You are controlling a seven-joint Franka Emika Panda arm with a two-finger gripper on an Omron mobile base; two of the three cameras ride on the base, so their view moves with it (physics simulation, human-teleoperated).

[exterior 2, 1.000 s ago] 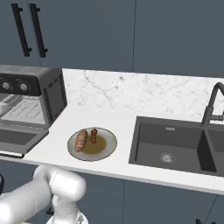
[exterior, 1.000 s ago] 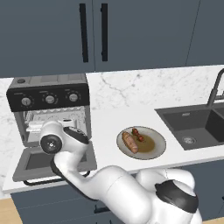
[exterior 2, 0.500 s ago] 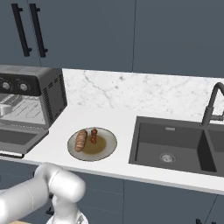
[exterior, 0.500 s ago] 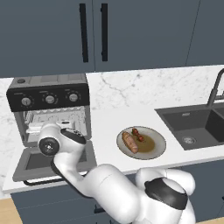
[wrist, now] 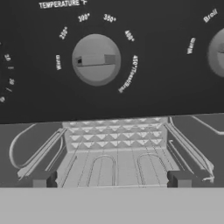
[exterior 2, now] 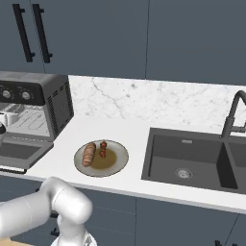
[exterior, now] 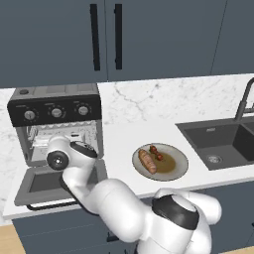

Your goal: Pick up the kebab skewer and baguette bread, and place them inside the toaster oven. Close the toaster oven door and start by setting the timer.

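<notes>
The toaster oven stands at the counter's left end with the toaster oven door folded down flat. My wrist hovers over that door, facing the oven's mouth. In the hand view my gripper is open, its fingertips wide apart with nothing between them, aimed at the wire rack below the temperature knob. The baguette bread and the kebab skewer lie side by side on a light grey plate, to the right of the oven, the bread on the left.
A dark sink with a black faucet is set into the counter on the right. Dark cabinet doors with bar handles hang above. The marble backsplash runs behind the counter.
The arm's lower links have shifted slightly; the hand stays almost still in front of the oven's mouth. The plate, bread and skewer have not moved.
</notes>
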